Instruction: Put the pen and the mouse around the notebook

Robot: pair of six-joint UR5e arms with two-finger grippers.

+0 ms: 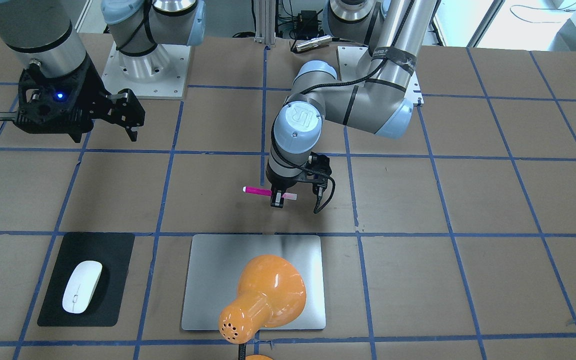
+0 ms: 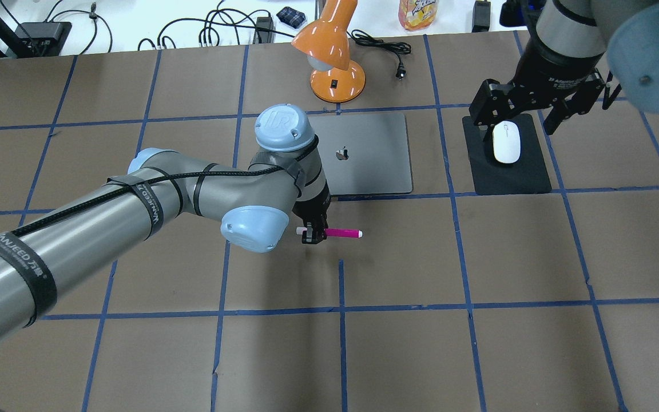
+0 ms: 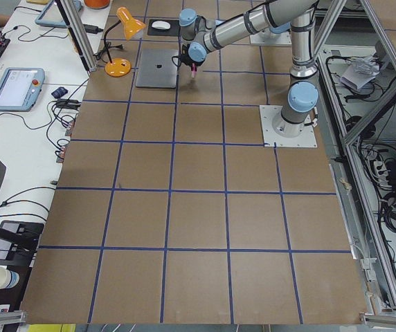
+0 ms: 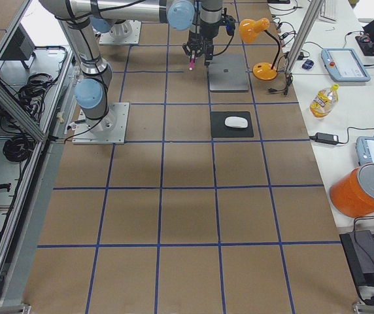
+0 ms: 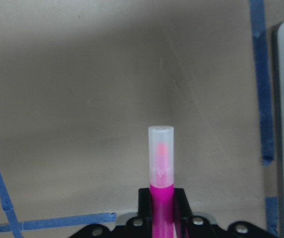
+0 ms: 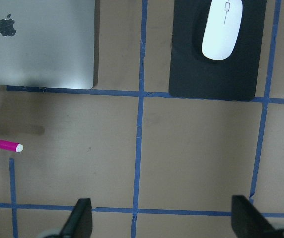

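Note:
My left gripper (image 2: 313, 233) is shut on the magenta pen (image 2: 341, 233), holding it level just above the table. The pen (image 1: 258, 191) hangs a short way off the robot-side edge of the silver notebook (image 2: 364, 154). In the left wrist view the pen's pale cap (image 5: 161, 148) sticks out past the gripper (image 5: 161, 208). The white mouse (image 2: 506, 142) lies on a black mat (image 2: 507, 177) to the right of the notebook. My right gripper (image 2: 515, 117) hovers high over bare table on my side of the mouse, open and empty. The right wrist view shows the mouse (image 6: 222, 29), notebook (image 6: 37, 44) and pen (image 6: 2, 144).
An orange desk lamp (image 2: 335, 63) stands at the notebook's far edge, its shade (image 1: 268, 295) leaning over the notebook (image 1: 218, 270). Its cord (image 2: 384, 48) trails off to the back. Brown table with blue tape lines (image 2: 341, 286) spreads out in front of the robot.

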